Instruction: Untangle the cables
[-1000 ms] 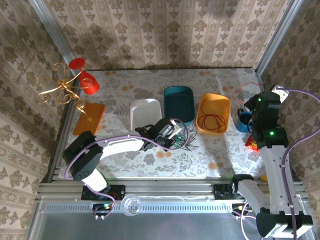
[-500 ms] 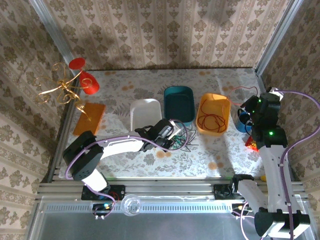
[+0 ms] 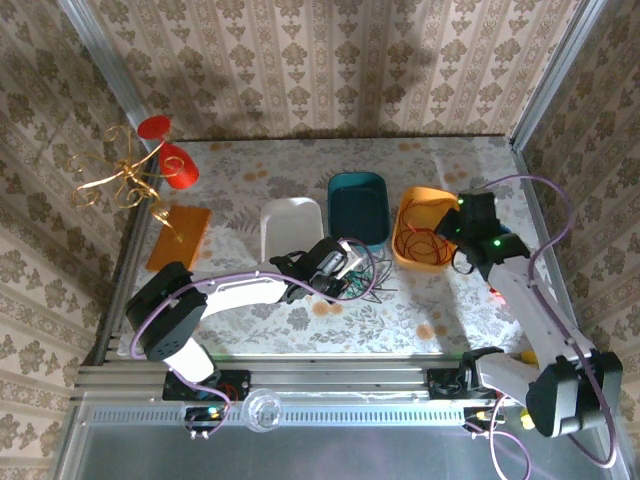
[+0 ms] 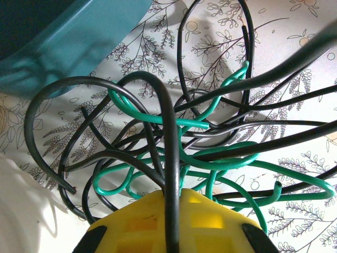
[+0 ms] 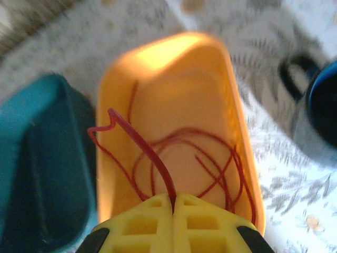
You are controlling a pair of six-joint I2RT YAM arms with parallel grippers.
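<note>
Orange tray [image 3: 432,192], one of three, holds red cables [image 3: 425,243]; green-black tangle [image 3: 368,275] outside.

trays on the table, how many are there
3: a white tray on the left, a teal tray in the middle and an orange tray on the right, side by side. None seems hidden.

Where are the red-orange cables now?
The thin red-orange cables lie coiled in the orange plastic tray, right of the teal tray in the top view; the right gripper pinches one strand.
</note>
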